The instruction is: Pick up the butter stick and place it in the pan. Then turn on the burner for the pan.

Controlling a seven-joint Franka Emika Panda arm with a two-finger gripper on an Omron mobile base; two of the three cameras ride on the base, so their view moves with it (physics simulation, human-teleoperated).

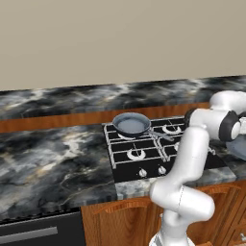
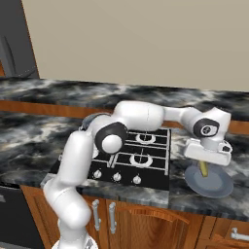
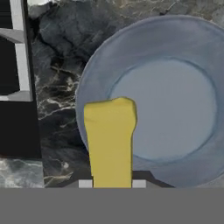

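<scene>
My gripper (image 3: 112, 184) is shut on the butter stick (image 3: 109, 139), a pale-yellow bar that points away from the hand. In the right base view the butter stick (image 2: 203, 168) hangs upright from the gripper (image 2: 204, 164), just above a plate to the right of the cooktop. The pan (image 1: 131, 125), dark grey with a blue-grey inside, sits on the rear left burner (image 1: 126, 137) with its handle pointing right. Most of that burner is covered by the pan. My arm reaches across the cooktop to the right, well away from the pan.
A round blue-grey plate (image 3: 175, 109) lies on the marble counter (image 3: 57, 87) directly below the butter. The black cooktop (image 1: 126, 166) has silver knobs (image 1: 142, 172) along its front edge. Wooden cabinets run under the counter.
</scene>
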